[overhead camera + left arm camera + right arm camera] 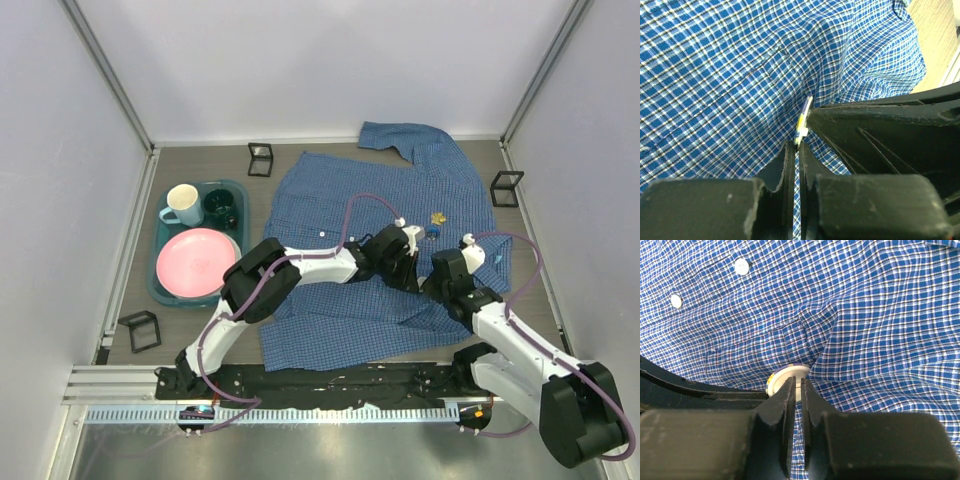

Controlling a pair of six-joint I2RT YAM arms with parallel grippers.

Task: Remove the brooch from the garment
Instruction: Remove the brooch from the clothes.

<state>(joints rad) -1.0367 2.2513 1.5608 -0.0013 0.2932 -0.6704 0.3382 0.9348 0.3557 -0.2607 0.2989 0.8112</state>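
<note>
**Meeting at the brooch: both tools tip to tip on the garment**

Both arms rise from the near desk (200, 335) edge and lean in over the garment. The left arm stretches across from the left, the right arm is folded shorter, and both wrists pitch down.

Garment (340, 200) is spread on the desk. Its long axis runs left to right, with the hem at the left and the collar at the right.

Left tool (795, 146) is clenched, tips on the cloth. A strip of check shows in the slit; can't tell if it's pinched.

Right tool (797, 381) has its jaws nearly together with a thin slit, tips against the lower rim of the brooch (784, 375). Can't tell if it grips anything.

Brooch sits mid-shirt toward the right side, with cloth puckered around it.
- Right wrist view: its round white face.
- Left wrist view: edge-on, standing tilted, yellow on the rim.
- Top view: mostly hidden by the tools.

Just beyond the tools, a small gold item (438, 216) and a small blue item (432, 234) lie on the shirt. Far left is a teal tray (153, 270) holding a pink plate (195, 262) and two cups.
</note>
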